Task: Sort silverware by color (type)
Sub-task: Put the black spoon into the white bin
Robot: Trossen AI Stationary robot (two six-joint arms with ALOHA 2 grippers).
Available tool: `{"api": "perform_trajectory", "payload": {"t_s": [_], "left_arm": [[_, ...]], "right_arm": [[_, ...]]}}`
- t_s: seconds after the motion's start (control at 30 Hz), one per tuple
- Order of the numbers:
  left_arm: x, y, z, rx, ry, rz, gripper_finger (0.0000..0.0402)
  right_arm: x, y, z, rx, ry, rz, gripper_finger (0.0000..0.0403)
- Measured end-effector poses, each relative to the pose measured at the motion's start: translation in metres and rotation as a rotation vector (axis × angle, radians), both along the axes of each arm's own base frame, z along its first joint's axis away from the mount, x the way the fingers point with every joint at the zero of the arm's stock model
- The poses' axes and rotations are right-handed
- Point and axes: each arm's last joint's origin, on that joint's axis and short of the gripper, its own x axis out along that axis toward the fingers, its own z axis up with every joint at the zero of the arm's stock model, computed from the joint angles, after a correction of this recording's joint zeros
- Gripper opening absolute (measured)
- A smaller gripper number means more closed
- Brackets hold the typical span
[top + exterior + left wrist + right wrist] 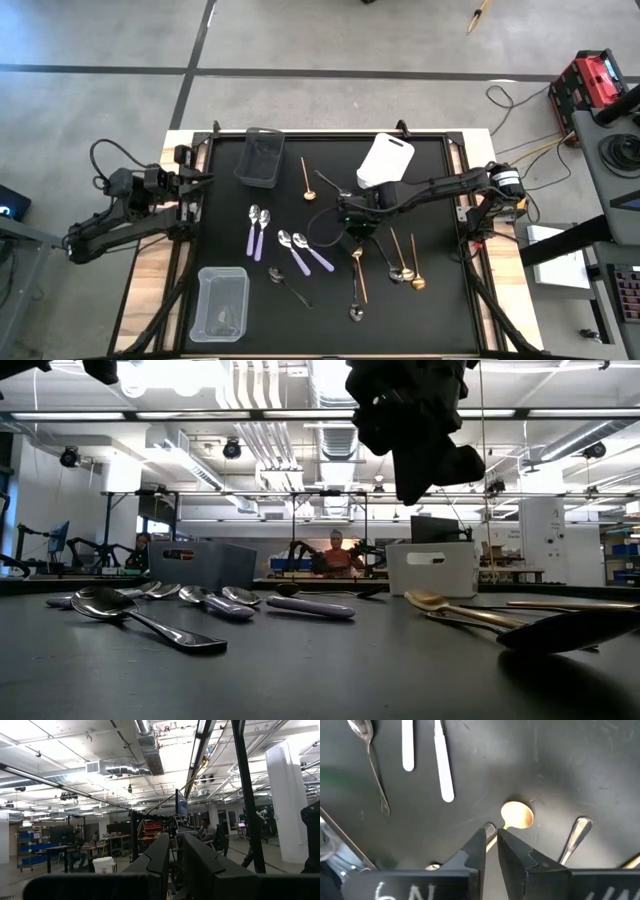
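Slim spoons lie flat on the black mat (440, 310). Several with lilac handles (258, 232) lie left of centre. Gold ones lie at the far middle (306, 178), at centre (358, 275) and at right (415, 268). Dark ones lie near the front (290, 287) and at right (398, 262). My right gripper (355, 235) hangs shut and empty above the centre gold spoon, whose bowl (516, 815) shows just beyond its fingertips (491, 842). In the low view my right gripper (420, 450) is well above the table. My left gripper (195, 180) waits at the table's left edge, shut and empty (172, 865).
A dark bin (260, 156) stands at the far left of the mat. A white bin (385, 160) stands at the far middle, close behind my right arm. A clear bin (222, 303) stands at the near left. A silver spoon (356, 311) lies near the front.
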Motion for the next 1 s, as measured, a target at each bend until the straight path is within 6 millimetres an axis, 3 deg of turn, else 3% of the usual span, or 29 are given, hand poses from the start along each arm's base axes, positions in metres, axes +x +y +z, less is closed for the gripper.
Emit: {"api": "perform_trajectory", "payload": {"t_s": [0.3,0.5,0.7,0.8,1.0], "left_arm": [[0.000,0.000,0.000,0.001,-0.001,0.000,0.0039],[0.000,0.000,0.000,0.001,-0.003,0.000,0.0039],[0.000,0.000,0.001,0.002,-0.005,0.000,0.0039],[0.000,0.000,0.001,0.002,-0.006,0.000,0.0039],[0.000,0.000,0.001,0.002,-0.005,0.000,0.0039]], "right_arm": [[0.000,0.002,0.000,0.043,0.033,-0.117,0.0055],[-0.007,0.006,-0.003,-0.004,0.092,-0.127,0.0142],[-0.013,0.003,-0.005,-0.210,0.134,-0.185,0.0244],[-0.013,0.003,-0.005,-0.204,0.133,-0.181,0.0264],[-0.015,0.006,-0.006,-0.150,0.161,-0.169,0.0263]]}}
